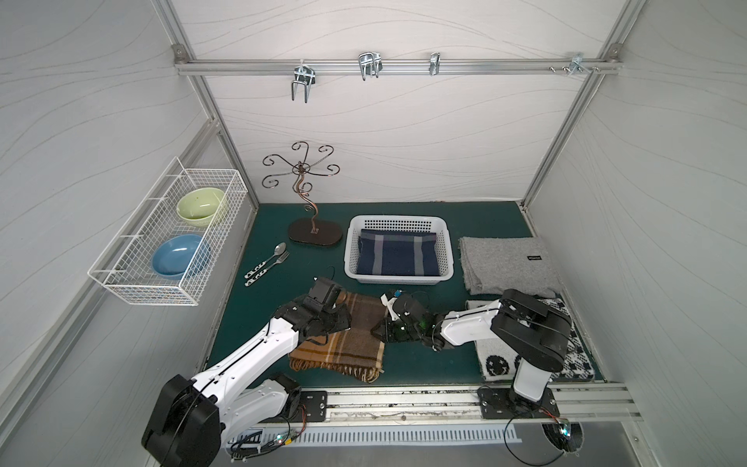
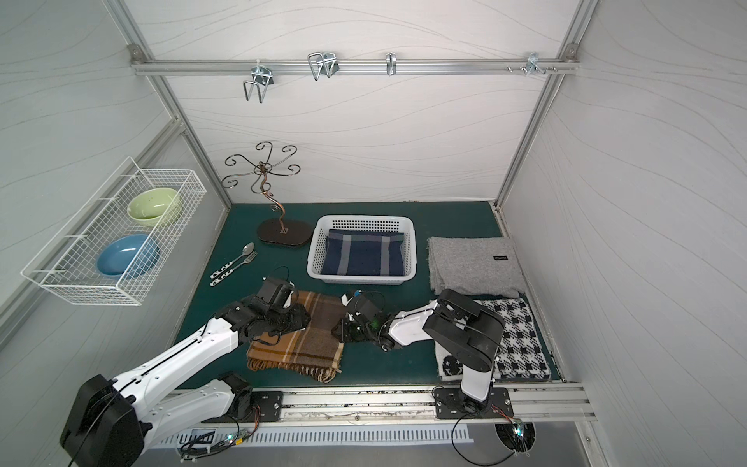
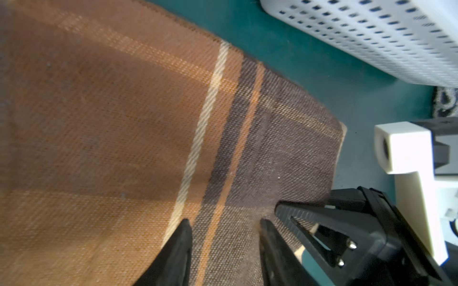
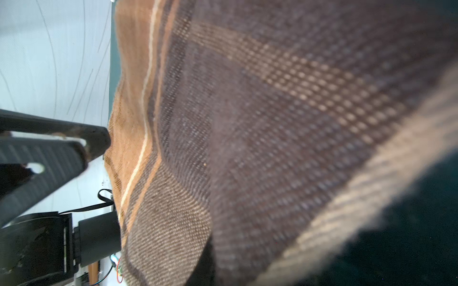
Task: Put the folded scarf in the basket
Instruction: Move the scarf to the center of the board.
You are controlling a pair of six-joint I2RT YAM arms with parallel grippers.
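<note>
Brown plaid scarf (image 1: 343, 339) on the mat, lower centre in both top views, just below the basket (image 1: 398, 221). Left gripper (image 3: 225, 245) over it, fingers apart. Right gripper (image 1: 378, 329) clamped on its edge.

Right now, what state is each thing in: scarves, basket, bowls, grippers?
Basket: upright, one scarf inside.
Navy scarf: folded, in the basket.
Brown scarf: folded, on the mat, outside the basket.
Grey scarf: folded, on the mat.
Checked scarf: folded, partly under the right arm.
Green bowl, blue bowl: upright in the rack.
Left gripper: open, over the brown scarf.
Right gripper: at the brown scarf's edge; grip unclear.
</note>
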